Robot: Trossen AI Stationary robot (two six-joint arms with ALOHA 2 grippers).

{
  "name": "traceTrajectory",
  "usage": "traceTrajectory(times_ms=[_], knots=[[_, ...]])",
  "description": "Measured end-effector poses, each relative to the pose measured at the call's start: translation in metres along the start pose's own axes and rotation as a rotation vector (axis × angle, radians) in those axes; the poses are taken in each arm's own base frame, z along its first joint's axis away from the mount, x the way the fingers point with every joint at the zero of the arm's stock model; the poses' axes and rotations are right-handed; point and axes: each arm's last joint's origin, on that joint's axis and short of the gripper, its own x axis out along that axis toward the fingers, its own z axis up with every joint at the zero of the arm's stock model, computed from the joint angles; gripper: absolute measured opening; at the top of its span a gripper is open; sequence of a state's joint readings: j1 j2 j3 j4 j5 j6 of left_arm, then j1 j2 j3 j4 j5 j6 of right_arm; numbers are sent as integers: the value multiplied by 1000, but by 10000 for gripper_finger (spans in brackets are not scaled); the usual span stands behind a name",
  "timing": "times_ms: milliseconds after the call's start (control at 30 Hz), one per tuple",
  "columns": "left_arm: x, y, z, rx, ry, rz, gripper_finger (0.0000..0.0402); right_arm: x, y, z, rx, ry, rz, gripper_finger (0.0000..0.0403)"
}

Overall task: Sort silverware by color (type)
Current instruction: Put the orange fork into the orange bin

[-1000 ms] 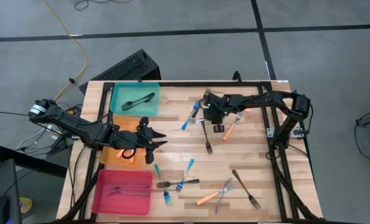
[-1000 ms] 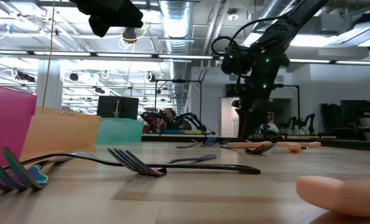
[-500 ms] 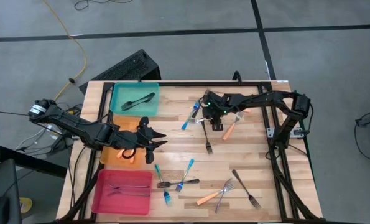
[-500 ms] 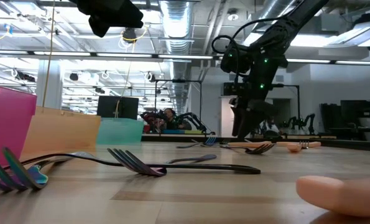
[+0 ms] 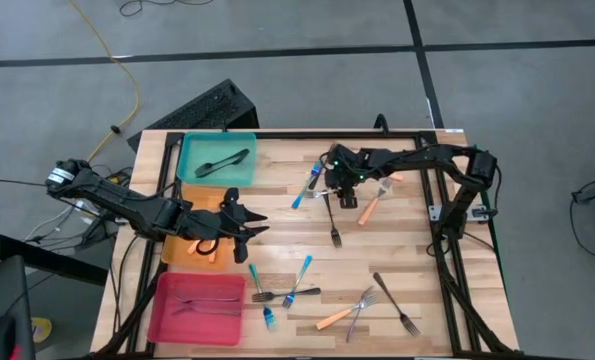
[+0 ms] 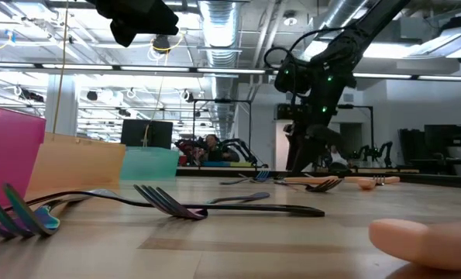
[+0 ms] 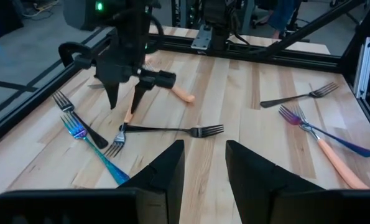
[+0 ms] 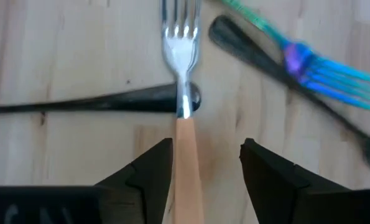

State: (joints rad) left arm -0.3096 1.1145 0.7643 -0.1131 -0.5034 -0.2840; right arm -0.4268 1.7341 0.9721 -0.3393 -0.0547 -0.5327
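Lying nearest the front edge of the table (image 5: 397, 250) are loose forks: a dark fork (image 5: 396, 304) toward the front right corner, an orange-handled fork (image 5: 343, 311) just beside it, and a cluster of teal-handled forks (image 5: 282, 291) near the middle of the front edge. A pink tray (image 5: 159, 322) sits at the front left corner with slim silverware in it. Behind it is an orange tray (image 5: 175, 255), and the left gripper (image 5: 249, 227) hangs over that tray's right rim, its jaws partly apart and holding nothing that shows. Farther back, in the middle of the table, a dark fork (image 5: 331, 217) lies with its handle end under another fork's neck. Beyond it, the right gripper (image 5: 347, 185) hovers low over a second orange-handled fork (image 8: 183, 112); in the right wrist view its fingers (image 8: 145, 171) stand apart on either side of the orange handle, not closed on it, and the fork's neck crosses a dark handle (image 8: 91, 102). A teal-tined fork (image 8: 309, 73) lies just beside it. At the far left corner a teal tray (image 5: 192, 175) holds two dark utensils (image 5: 222, 161).
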Motion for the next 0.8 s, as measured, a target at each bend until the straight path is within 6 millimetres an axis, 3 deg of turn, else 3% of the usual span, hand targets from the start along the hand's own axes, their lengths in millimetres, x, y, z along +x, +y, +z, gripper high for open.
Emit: traceTrajectory(times_ms=[333,433,633,800], knots=[[0,0,0,-14,1,1,103,21,0,-6,37,56,13,199],[0,0,0,-9,-1,6,103,21,0,-7,51,76,-9,168],[0,0,0,-6,-1,8,103,21,-2,-11,91,94,0,67],[0,0,0,-4,-1,8,103,21,-3,-10,137,87,-16,64]])
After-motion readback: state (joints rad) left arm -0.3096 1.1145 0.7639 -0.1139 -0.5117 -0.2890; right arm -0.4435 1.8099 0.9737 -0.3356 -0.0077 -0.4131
